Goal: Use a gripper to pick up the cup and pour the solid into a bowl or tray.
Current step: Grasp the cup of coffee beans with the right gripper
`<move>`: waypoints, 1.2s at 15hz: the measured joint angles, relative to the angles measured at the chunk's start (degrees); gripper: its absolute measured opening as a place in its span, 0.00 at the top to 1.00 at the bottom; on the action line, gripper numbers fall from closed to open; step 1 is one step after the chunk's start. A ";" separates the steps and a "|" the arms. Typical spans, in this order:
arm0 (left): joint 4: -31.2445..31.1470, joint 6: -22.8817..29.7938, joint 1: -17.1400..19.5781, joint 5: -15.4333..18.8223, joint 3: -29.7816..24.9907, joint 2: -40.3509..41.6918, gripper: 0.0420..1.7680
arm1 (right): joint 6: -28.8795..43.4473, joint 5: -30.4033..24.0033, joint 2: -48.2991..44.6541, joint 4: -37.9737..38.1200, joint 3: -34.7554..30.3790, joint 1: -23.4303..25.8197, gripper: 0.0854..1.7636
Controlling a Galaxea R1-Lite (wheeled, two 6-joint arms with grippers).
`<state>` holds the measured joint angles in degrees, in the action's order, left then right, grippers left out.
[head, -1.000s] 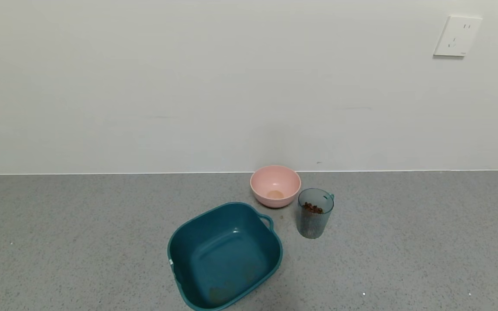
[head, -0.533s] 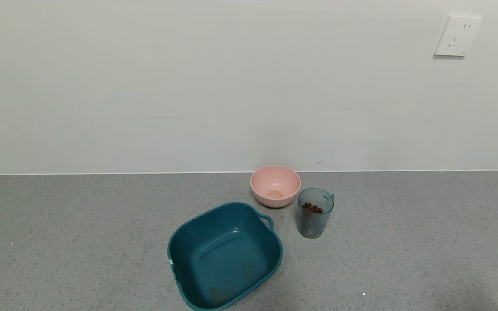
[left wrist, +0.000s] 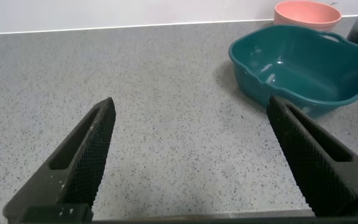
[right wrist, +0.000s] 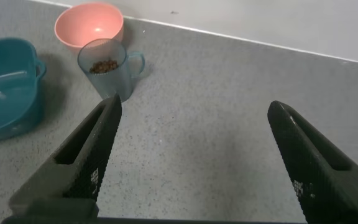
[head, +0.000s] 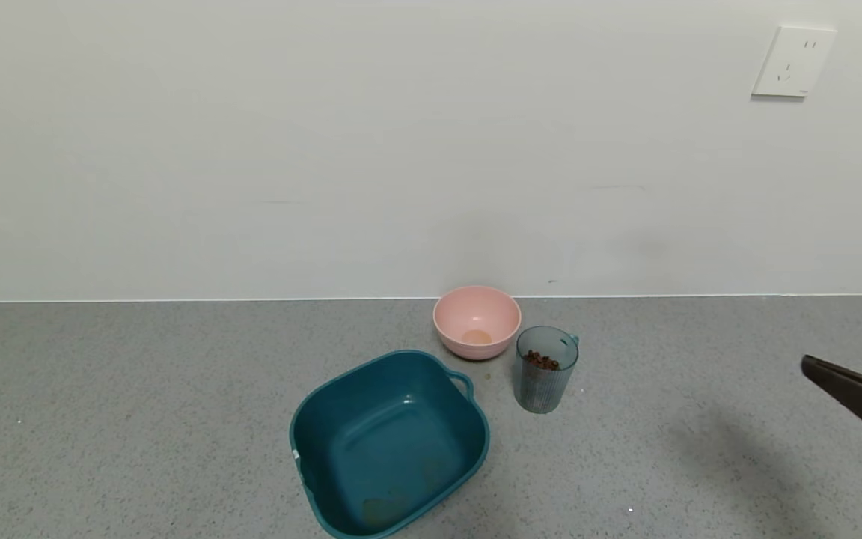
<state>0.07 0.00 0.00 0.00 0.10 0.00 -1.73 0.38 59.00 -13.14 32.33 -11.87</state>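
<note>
The blue-grey ribbed cup (head: 545, 368) stands upright on the grey counter, right of the teal tub (head: 390, 442). It holds dark brown bean-like pieces (head: 542, 361). The tub holds none of the beans. My right gripper (head: 857, 367) comes in at the right edge of the head view, well right of the cup, open and empty. In the right wrist view the gripper (right wrist: 194, 106) has the cup (right wrist: 107, 68) ahead of one finger, apart from it. My left gripper (left wrist: 191, 106) is open and empty over bare counter, with the tub (left wrist: 303, 68) beyond it. It is out of the head view.
A smaller round pink bowl (head: 476, 322) sits behind the tub and cup, near the wall. A white wall socket (head: 792, 63) is at the upper right. The grey counter (head: 139, 419) stretches wide on both sides.
My right gripper has entered the head view from the right edge; a second ago it was not in view. The cup, tub and pink bowl have not moved.
</note>
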 joint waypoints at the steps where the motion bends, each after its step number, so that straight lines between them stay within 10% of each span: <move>1: 0.00 0.00 0.00 0.00 0.00 0.00 0.01 | 0.28 0.04 3.56 -2.01 -0.24 -1.13 0.03; 18: -0.02 0.00 0.00 0.00 0.00 0.00 0.01 | 4.29 11.65 55.66 -51.24 -2.93 -19.96 0.03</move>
<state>0.05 0.00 0.00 0.00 0.10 0.00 2.56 12.03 114.66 -64.38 29.40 -31.83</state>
